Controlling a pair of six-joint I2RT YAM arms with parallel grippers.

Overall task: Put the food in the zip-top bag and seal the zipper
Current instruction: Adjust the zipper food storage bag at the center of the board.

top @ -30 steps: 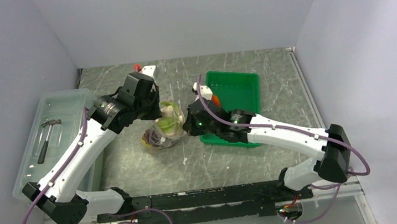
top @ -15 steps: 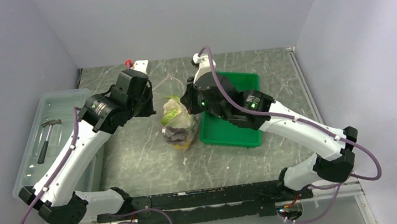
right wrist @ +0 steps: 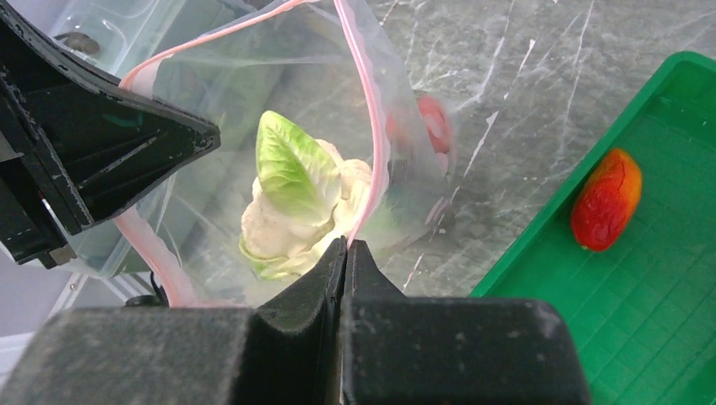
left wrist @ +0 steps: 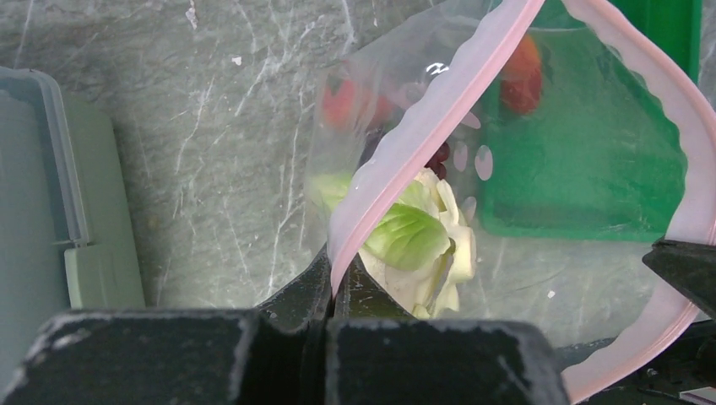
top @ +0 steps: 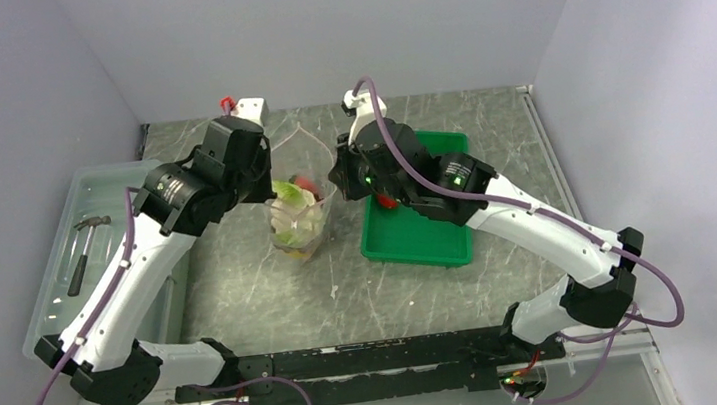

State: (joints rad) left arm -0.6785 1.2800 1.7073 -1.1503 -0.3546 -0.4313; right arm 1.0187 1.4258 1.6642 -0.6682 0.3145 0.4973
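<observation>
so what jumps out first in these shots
The clear zip-top bag is held upright mid-table with its mouth gaping. The left hand and the right hand are each shut on its pink zipper strip. Inside sits a pale green leafy vegetable beside a red piece. One red-orange fruit lies in the green tray, right of the bag.

Zip-top bag (right wrist: 211, 101) clear, zipper (left wrist: 426, 126) pale pink. Leafy vegetable (right wrist: 291, 181) green-white. Tray (right wrist: 675, 321) green. Fruit (right wrist: 606, 200) red-orange. Tabletop (left wrist: 211, 126) grey, white-veined.

Overhead looks down; wrists (close) share bag (left wrist: 388, 84).
</observation>
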